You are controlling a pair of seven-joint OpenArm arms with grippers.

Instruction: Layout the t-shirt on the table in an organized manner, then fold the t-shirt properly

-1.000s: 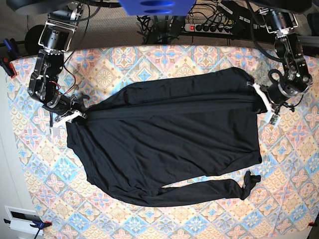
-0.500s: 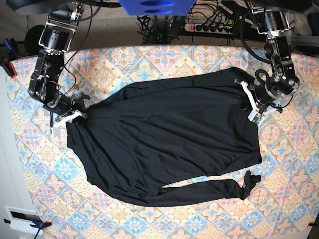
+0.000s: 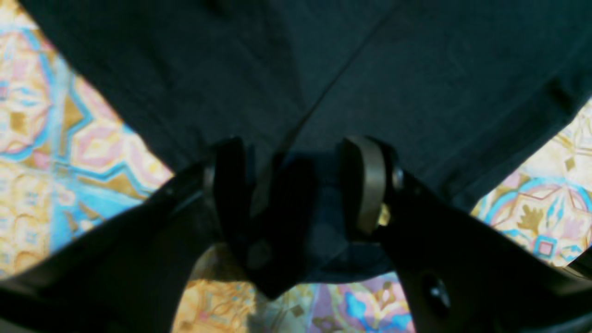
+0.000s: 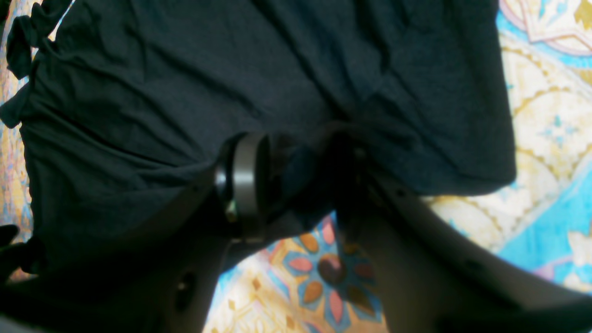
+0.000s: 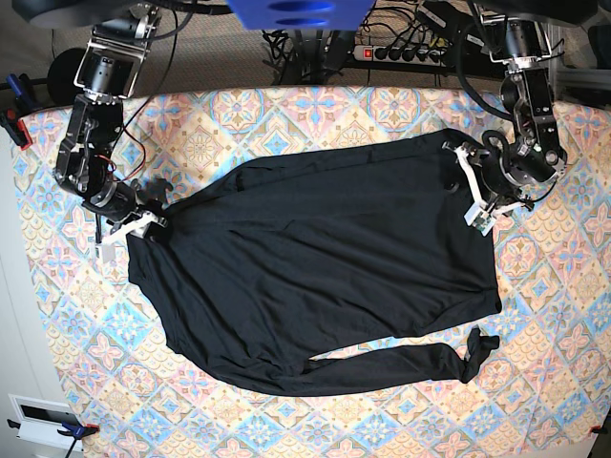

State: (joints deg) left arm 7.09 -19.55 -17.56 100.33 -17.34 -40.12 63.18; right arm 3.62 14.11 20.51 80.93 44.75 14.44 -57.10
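Both arms let go at once. The left gripper (image 3: 296,185), over at the shirt's edge on the base view's right, has slid inward with its corner across the last second, and its jaws now stand apart, dark cloth lying loose between them rather than pinched. The right gripper (image 4: 296,185) at the opposite edge has barely moved, and its jaws are parted too, fabric slack in the gap.

The t-shirt (image 5: 325,267) lies spread over the tabletop (image 5: 286,119). The fold line that ran across its upper body 1 second ago is gone, so the top layer has settled flatter. 1 sleeve (image 5: 401,367) trails along the near edge, knotted at its cuff.

It reads as the end of a spreading pull: layout is nearly done, folding not yet begun, and that sleeve probably needs straightening first.
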